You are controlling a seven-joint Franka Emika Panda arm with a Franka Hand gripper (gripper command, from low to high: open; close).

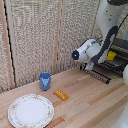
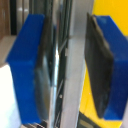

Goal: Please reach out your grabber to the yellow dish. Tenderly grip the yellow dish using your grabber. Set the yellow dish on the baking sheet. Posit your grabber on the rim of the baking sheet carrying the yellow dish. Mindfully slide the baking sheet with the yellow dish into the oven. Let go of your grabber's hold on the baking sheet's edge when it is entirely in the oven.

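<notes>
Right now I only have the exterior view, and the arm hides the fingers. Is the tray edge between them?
Observer: Yes. In the wrist view the tray's thin metal edge stands between the two blue fingers of the gripper.
Operator: Clamped?
Observer: Cannot tell. One pad looks against the metal.
Operator: Where's the bowl?
Observer: The yellow bowl fills the background just behind that edge; the wrist view doesn't show what it rests on.
</notes>
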